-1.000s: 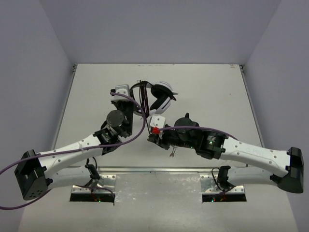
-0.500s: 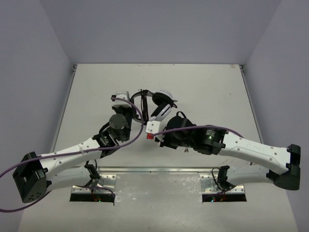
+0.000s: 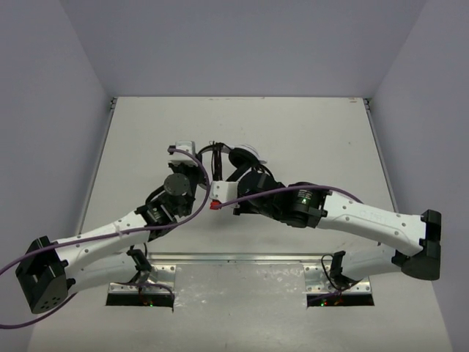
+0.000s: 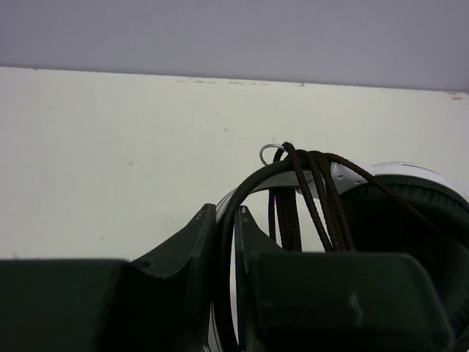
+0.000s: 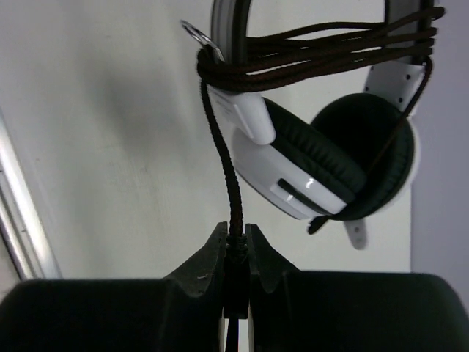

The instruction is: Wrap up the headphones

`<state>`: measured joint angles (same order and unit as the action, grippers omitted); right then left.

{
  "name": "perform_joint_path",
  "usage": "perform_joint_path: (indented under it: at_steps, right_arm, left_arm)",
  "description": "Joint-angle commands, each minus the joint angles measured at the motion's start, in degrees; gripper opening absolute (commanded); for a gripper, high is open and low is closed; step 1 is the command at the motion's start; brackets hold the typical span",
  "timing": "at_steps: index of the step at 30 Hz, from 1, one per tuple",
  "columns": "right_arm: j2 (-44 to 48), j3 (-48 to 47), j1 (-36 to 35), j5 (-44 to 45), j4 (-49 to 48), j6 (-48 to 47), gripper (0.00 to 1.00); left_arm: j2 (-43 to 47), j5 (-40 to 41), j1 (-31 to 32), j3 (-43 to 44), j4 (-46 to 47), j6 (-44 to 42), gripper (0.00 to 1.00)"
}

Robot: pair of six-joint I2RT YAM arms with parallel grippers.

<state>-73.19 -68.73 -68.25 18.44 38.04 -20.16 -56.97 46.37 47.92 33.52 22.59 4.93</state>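
The headphones (image 3: pixel 245 155) hang between my two grippers above the middle of the table. Their thin black headband (image 4: pixel 253 183) is pinched in my left gripper (image 4: pixel 226 214), which is shut on it. The black cord (image 5: pixel 315 45) is looped several times across the headband arms. One strand (image 5: pixel 223 165) runs down from the loops into my right gripper (image 5: pixel 234 233), shut on the cord's thick end. A white ear cup with a black pad (image 5: pixel 322 163) hangs just beyond the right fingers. From above, the right gripper's fingers are hidden under its wrist (image 3: pixel 222 193).
Purple robot cables (image 3: pixel 198 209) arc over both arms near the headphones. The two wrists sit close together mid-table. The table's metal front rail (image 3: pixel 234 258) runs along the near edge, and grey walls enclose the table (image 3: pixel 315 125).
My right arm has swung left and forward, while its fingers carried the cord end to the right and towards the far side. The headphones have shifted slightly nearer and the left arm moved a little with them.
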Motion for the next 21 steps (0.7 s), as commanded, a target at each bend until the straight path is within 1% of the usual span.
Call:
perform_joint_path:
  at_steps: [1,2,3,4,6,7,10,12,13,14,16,19,20,21]
  right_arm:
    - [-0.5,-3.1,-0.8,10.6,-2.8,-7.4,0.03]
    - [-0.2,-1.8,-0.9,12.2,-6.3,-9.7,0.03]
    - [1.1,-1.0,-0.9,13.6,-8.1,-10.7,0.08]
    - [2.1,0.6,-0.9,13.4,-11.4,-12.3,0.11]
    - [5.6,1.8,-0.9,11.5,-13.4,-12.6,0.13]
    - [6.9,2.8,-0.9,8.7,-15.1,-12.6,0.14]
    - [10.8,5.5,-0.8,6.6,-19.0,-13.7,0.13]
    - [11.4,6.6,-0.8,8.1,-20.6,-14.7,0.13]
    - [11.9,8.1,-0.8,9.1,-23.4,-16.6,0.13]
    - [12.4,9.0,-0.8,11.5,-25.5,-17.6,0.16]
    - [13.9,11.4,-0.6,12.3,-28.9,-19.8,0.19]
    - [14.9,11.6,0.0,13.8,-28.8,-21.0,0.22]
    - [15.1,11.4,0.0,14.7,-28.1,-21.1,0.26]
    - [15.2,10.8,0.7,15.1,-27.4,-21.2,0.27]
  left_arm:
    - [1.5,-9.3,-0.7,1.3,0.3,0.4,0.01]
    - [1.6,-14.7,-0.7,0.9,-0.3,-0.1,0.0]
    - [1.5,-17.3,-0.7,1.0,-0.9,-0.4,0.0]
    - [1.3,-19.8,-0.7,1.0,-1.5,-1.0,0.0]
    - [1.5,-25.0,-0.6,0.5,-2.2,-1.0,0.0]
    - [1.7,-29.0,-0.6,-0.6,-1.9,-1.0,0.0]
    - [2.4,-36.1,-0.7,-3.4,1.7,-1.2,0.0]
    - [2.5,-41.3,-0.7,-4.1,3.3,-1.2,0.0]
    - [2.6,-44.3,-0.7,-4.3,3.8,-1.2,0.0]
    - [2.7,-45.4,-0.7,-4.4,4.2,-0.9,0.0]
    - [2.7,-48.6,-0.7,-4.3,4.5,-1.1,0.0]
    - [2.7,-47.2,-0.7,-3.3,3.0,-1.2,0.0]
    - [3.2,-46.9,-0.6,-3.4,2.1,-1.5,0.0]
    - [3.6,-46.6,-0.7,-3.7,1.8,-1.6,0.0]
